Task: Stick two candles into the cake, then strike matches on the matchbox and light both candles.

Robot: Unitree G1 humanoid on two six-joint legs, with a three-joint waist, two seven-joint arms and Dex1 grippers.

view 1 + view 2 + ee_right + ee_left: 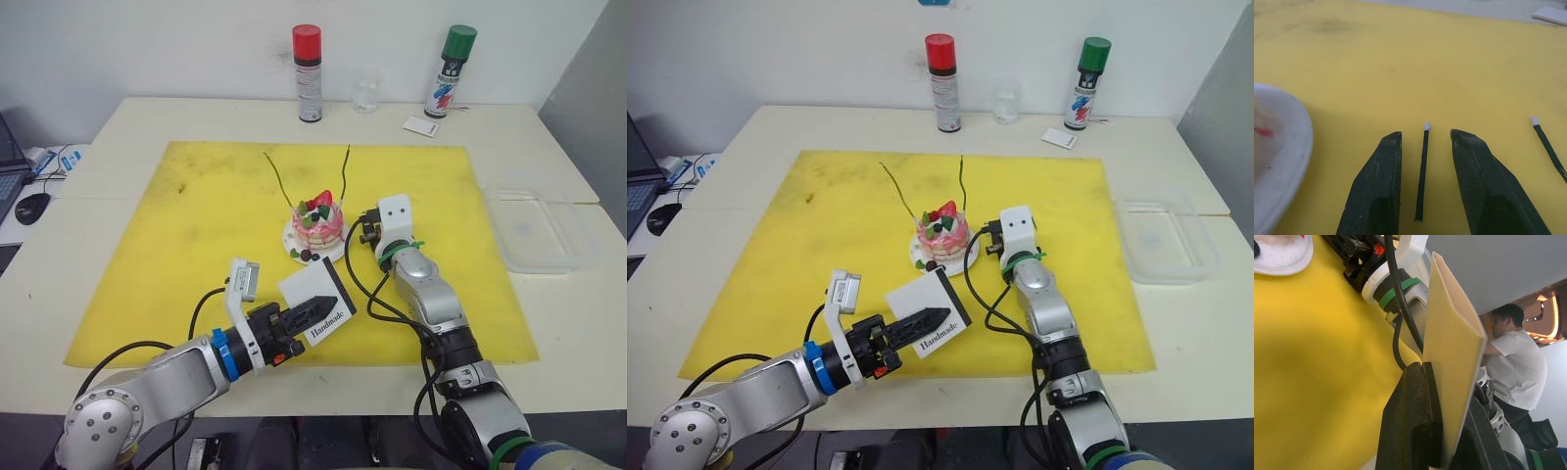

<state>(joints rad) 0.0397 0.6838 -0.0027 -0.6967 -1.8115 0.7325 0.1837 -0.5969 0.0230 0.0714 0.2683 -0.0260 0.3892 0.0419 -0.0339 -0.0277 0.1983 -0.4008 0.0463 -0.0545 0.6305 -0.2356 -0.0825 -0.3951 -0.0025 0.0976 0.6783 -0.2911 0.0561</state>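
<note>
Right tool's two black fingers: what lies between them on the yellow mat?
A short dark match with a white tip lies on the yellow mat between the open right tool's fingers, untouched, in the right wrist view.

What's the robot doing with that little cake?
Both green candles already stand in the cake on the yellow mat. The left pincer is shut on the white matchbox, holding it up. The right pincer is open beside the cake, its fingers either side of a match lying on the mat. No candle is lit.
</note>
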